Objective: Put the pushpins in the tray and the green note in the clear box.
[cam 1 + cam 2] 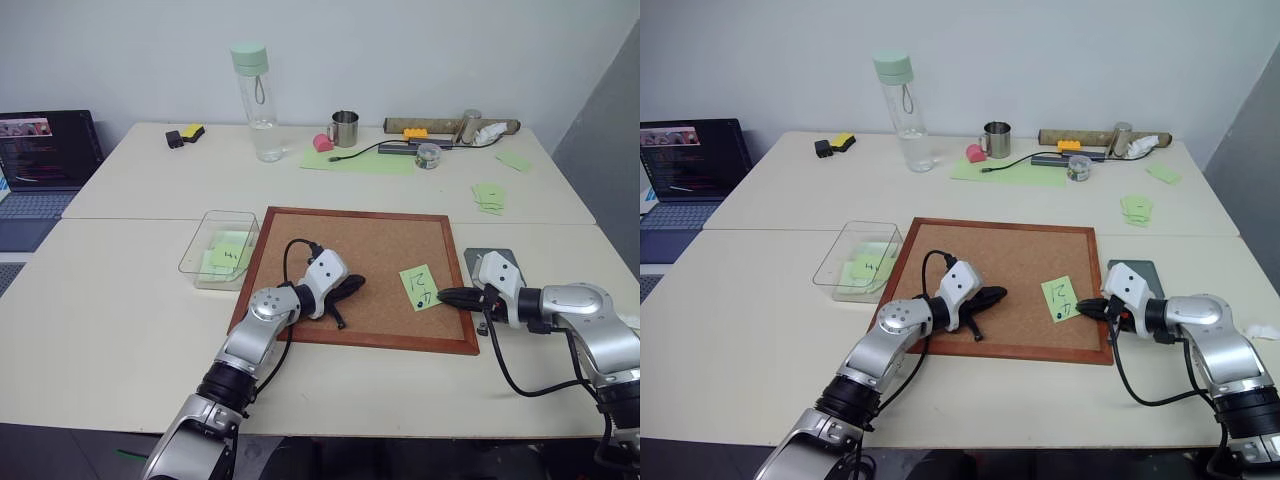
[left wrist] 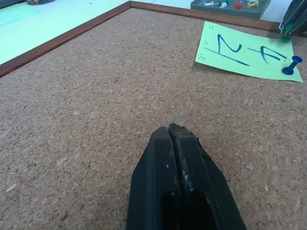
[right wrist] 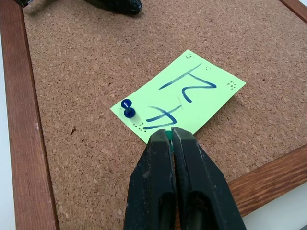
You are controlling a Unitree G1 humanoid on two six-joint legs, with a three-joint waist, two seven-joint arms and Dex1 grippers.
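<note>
The green note (image 3: 178, 97), with its dark scribble, lies flat on the corkboard (image 1: 370, 250) near that board's right edge, a dark blue pushpin (image 3: 127, 108) stuck through one corner. The right pincer (image 3: 171, 135) sits at the note's near corner with its two black fingers pressed together on a small green pushpin (image 3: 170, 136), just a sliver of green showing between the tips. The left pincer (image 2: 173, 132) rests low over bare cork towards the board's middle, fingers fully closed with nothing between them. The grey tray (image 1: 497, 256) sits on the tabletop (image 1: 120, 300) just beyond the board's right side, partly behind the right wrist. The clear box (image 1: 205, 240) stands off the board's left edge with green notes inside
</note>
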